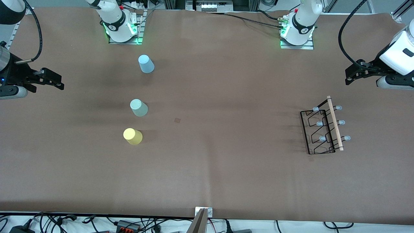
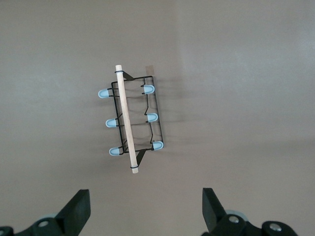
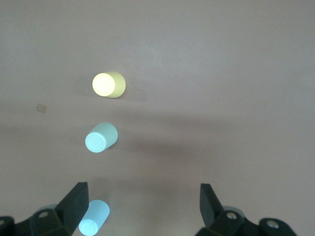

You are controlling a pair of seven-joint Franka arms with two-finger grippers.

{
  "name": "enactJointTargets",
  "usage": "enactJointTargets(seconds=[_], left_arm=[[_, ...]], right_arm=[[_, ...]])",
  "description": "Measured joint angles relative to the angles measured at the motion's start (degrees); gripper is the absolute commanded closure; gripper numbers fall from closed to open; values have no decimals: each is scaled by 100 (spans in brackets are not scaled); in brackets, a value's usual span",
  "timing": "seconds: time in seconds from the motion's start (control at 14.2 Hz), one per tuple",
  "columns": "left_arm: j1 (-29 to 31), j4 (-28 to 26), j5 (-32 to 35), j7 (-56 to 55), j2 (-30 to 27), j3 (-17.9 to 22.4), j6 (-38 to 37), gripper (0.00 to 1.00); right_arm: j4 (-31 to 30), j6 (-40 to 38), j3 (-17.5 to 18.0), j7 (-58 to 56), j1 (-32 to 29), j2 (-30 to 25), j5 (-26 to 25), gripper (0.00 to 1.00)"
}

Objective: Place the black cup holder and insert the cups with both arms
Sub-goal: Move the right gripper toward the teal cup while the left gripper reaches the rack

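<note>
The black cup holder (image 1: 320, 132) with its wooden rod (image 1: 334, 123) stands on the table toward the left arm's end. It also shows in the left wrist view (image 2: 132, 120). My left gripper (image 1: 348, 76) (image 2: 145, 206) hangs open and empty in the air, apart from the holder. The light blue cup (image 1: 146, 63), pale green cup (image 1: 139, 107) and yellow cup (image 1: 132, 136) stand in a row toward the right arm's end, the yellow one nearest the front camera. My right gripper (image 1: 61, 81) is open and empty, off to the side of the cups (image 3: 142, 204).
The two arm bases (image 1: 121, 29) (image 1: 297, 32) stand along the table's back edge. A small square mark (image 1: 177, 120) lies on the brown table cover mid-table. A metal mount (image 1: 202, 218) and cables sit at the edge nearest the front camera.
</note>
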Motion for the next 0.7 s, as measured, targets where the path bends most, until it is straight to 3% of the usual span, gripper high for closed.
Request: enactJointTargets(seconds=[0.7], left_arm=[[23,4,0,0,0,9,-4,0]], right_arm=[[-45,-105,32,-2,49,107,8,0]])
